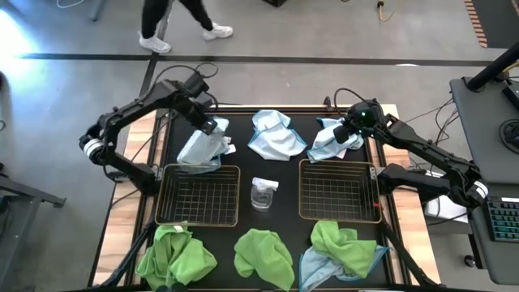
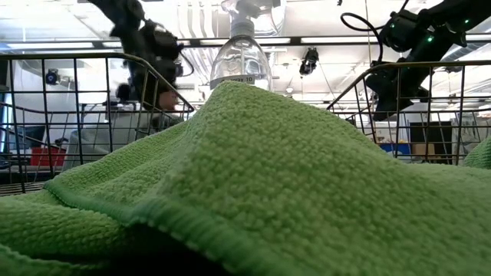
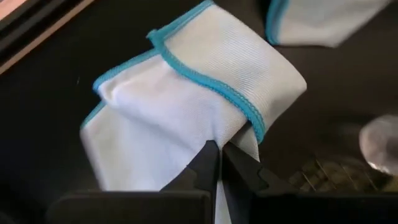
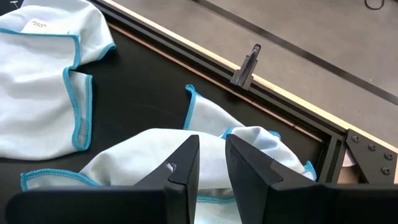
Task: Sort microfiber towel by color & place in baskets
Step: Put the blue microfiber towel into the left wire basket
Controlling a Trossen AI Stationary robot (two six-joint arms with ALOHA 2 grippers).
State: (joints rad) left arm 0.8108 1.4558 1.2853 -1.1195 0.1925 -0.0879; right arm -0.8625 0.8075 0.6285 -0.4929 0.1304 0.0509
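Observation:
My left gripper [image 1: 212, 126] is shut on a pale blue towel [image 1: 201, 148] just beyond the left wire basket [image 1: 199, 212]. My right gripper [image 4: 211, 155] is narrowly open, pointing down over another pale blue towel [image 1: 331, 142] beyond the right basket [image 1: 336, 212]. A third pale blue towel [image 1: 272, 134] lies crumpled on the table between them. Three lime green towels [image 1: 174, 253] [image 1: 263, 255] [image 1: 345, 242] lie along the near edge. The right one lies on top of a blue towel [image 1: 320, 272]. My left gripper pinches a fold of the towel beside its blue hem [image 3: 239, 134] between its two shut fingers, coming from above. The towel hangs slack below the fingers, and its lower end [image 1: 197, 165] lies at the left basket's far rim. My right gripper's fingertips [image 4: 186, 158] are over the crumpled towel [image 4: 261, 146]; I cannot tell whether they touch it.
A small clear plastic container [image 1: 263, 193] stands between the two baskets. In the low view a green towel [image 2: 245, 176] fills the foreground. A raised frame [image 4: 249, 65] runs along the table's far edge. A person's legs [image 1: 174, 24] show on the floor beyond the table.

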